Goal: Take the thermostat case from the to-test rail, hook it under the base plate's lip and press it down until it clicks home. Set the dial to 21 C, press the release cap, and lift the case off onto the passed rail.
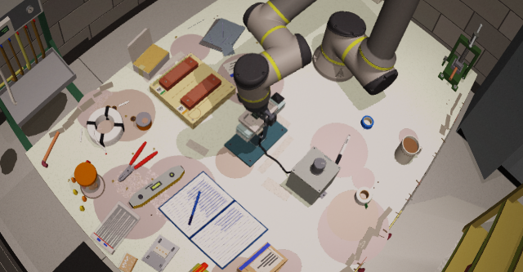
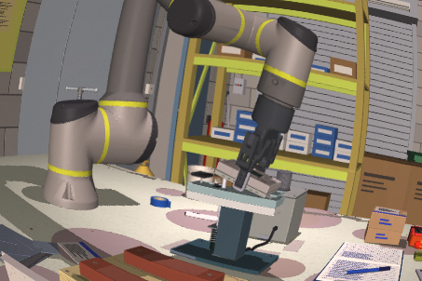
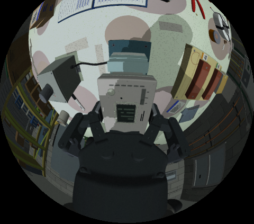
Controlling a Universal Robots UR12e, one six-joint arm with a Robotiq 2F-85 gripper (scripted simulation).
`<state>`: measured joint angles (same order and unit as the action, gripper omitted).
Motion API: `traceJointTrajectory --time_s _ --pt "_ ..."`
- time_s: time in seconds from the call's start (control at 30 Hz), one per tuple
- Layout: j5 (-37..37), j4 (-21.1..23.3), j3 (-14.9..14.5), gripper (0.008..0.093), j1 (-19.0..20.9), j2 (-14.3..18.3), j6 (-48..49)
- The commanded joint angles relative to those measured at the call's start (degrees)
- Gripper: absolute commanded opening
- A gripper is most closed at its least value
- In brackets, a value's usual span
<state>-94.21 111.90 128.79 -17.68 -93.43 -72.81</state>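
Observation:
The base plate [image 2: 234, 195] on its teal stand [image 2: 229, 232] is mostly covered by the thermostat case [image 3: 126, 101]. The case is a grey box with a small round dial [image 3: 111, 92] and a dark label on top. It lies tilted on the plate, its far edge at the plate's lip. My gripper [image 3: 126, 118] is closed on the case's sides from above and holds it [image 2: 248, 179]. In the side camera the wrist hides most of the case [image 1: 250, 128]. The two red-brown rails [image 1: 190, 82] sit on a wooden board left of the stand.
A grey box with a knob [image 1: 312, 174] stands right of the stand, joined to it by a black cable. An open notebook with a pen [image 1: 212, 217] lies in front. A level [image 1: 157, 186], red pliers [image 1: 137, 161] and a cup [image 1: 408, 147] are around.

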Motion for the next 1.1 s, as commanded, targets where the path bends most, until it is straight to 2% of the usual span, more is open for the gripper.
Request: traceJointTrajectory --time_s 0.0,0.97,1.07 --pt "0.00 0.02 -0.06 0.0345 0.00 -0.03 0.00" --pt "0.00 0.02 -0.05 0.0925 0.00 -0.02 0.00" --pt "0.00 0.02 -0.05 0.0930 0.00 -0.02 0.00"
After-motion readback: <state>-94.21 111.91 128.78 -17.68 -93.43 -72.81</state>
